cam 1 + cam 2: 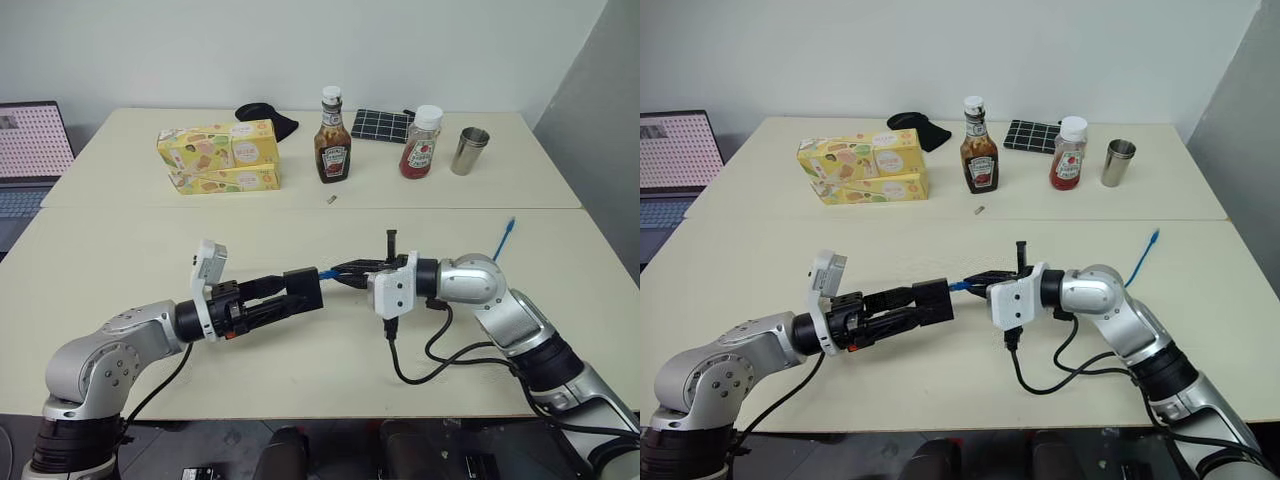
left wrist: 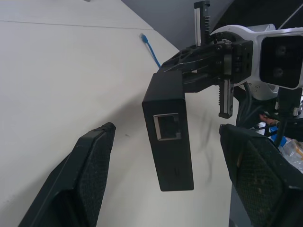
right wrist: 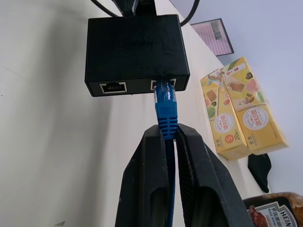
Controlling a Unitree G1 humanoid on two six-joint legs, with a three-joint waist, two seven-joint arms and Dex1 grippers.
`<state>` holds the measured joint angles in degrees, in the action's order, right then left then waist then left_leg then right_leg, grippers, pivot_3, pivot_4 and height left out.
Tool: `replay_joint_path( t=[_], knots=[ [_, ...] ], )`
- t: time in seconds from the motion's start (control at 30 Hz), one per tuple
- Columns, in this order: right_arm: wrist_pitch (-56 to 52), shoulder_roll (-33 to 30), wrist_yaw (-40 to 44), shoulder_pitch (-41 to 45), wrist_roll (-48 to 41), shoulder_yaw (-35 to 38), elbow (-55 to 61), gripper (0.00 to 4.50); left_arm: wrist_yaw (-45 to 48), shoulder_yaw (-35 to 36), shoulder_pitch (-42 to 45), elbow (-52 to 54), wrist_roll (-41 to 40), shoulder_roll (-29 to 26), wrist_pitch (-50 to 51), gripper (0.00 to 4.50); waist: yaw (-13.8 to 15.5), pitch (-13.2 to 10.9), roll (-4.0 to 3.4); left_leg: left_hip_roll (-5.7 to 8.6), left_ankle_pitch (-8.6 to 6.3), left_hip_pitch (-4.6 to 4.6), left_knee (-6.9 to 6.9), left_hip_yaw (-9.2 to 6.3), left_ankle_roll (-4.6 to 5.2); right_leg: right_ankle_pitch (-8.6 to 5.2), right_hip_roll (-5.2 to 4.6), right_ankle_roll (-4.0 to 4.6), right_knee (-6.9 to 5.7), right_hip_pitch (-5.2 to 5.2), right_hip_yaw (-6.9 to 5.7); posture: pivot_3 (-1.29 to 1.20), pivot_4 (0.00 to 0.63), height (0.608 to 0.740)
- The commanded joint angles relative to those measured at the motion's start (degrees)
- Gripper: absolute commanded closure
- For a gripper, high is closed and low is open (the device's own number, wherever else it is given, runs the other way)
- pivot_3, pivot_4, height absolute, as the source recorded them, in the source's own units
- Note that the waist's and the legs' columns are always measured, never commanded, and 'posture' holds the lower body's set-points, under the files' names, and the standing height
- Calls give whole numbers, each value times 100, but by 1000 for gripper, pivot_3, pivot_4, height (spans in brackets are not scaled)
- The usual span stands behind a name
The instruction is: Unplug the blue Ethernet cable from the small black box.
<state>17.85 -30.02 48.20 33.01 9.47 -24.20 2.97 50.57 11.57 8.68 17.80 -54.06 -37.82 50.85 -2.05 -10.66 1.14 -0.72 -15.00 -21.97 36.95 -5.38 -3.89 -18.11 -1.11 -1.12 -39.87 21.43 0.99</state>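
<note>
Pull-out stage of the unplugging task. Right gripper (image 3: pixel 170 135) has its two fingers pressed together on the ribbed boot of the blue Ethernet cable (image 3: pixel 165 101), just behind the plug. The plug sits in one port of the small black box (image 3: pixel 135 47), next to an empty port in the same side.

In the head views the box hangs above the tabletop (image 1: pixel 150 240), at 9 o'clock from the right gripper. The left gripper (image 2: pixel 166 128) lies at 9 o'clock from the box. Its fingers (image 2: pixel 90 170) are spread wide, one to each side of the box, and a gap shows on both sides, so the box seems to be carried by the plug alone.

From the right gripper the cable runs back under the arm. Its free end (image 1: pixel 508 228) rests on the tabletop at about 2 o'clock.

Judged next move: the left gripper closes on the flat faces of the box to steady it. The right gripper then draws the plug straight out along the axis of the port. The latch tab probably has to be pressed for the plug to come free, and pulling at an angle could jam it.
</note>
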Motion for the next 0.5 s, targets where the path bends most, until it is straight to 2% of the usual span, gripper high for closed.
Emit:
replay_joint_path(
  t=[0.03, 0.4, 0.5],
  knots=[
    [256, 84, -159, 181, 2, 221, 69, 4478, -35, 133, 94, 94, -231, 57, 16, 1507, 8, 0, 0, 0, 0, 0, 0, 0, 0, 0, 0, 0, 0, 0, 0, 0, 150, 740],
    [585, 135, -331, 221, 83, 284, -49, 4482, -89, 146, 103, -33, -294, 30, -22, 3719, 19, 0, 0, 1, 0, 0, 0, 0, 0, 0, -1, 0, 0, 0, 1, 0, 150, 740],
    [791, 92, -278, 226, 161, 198, -77, 4482, -78, 124, 84, -46, -265, 30, -41, 3719, 19, 0, 0, 0, 0, 0, 0, 0, 0, 0, -1, 0, 0, 0, 1, 0, 150, 740]
  ],
)
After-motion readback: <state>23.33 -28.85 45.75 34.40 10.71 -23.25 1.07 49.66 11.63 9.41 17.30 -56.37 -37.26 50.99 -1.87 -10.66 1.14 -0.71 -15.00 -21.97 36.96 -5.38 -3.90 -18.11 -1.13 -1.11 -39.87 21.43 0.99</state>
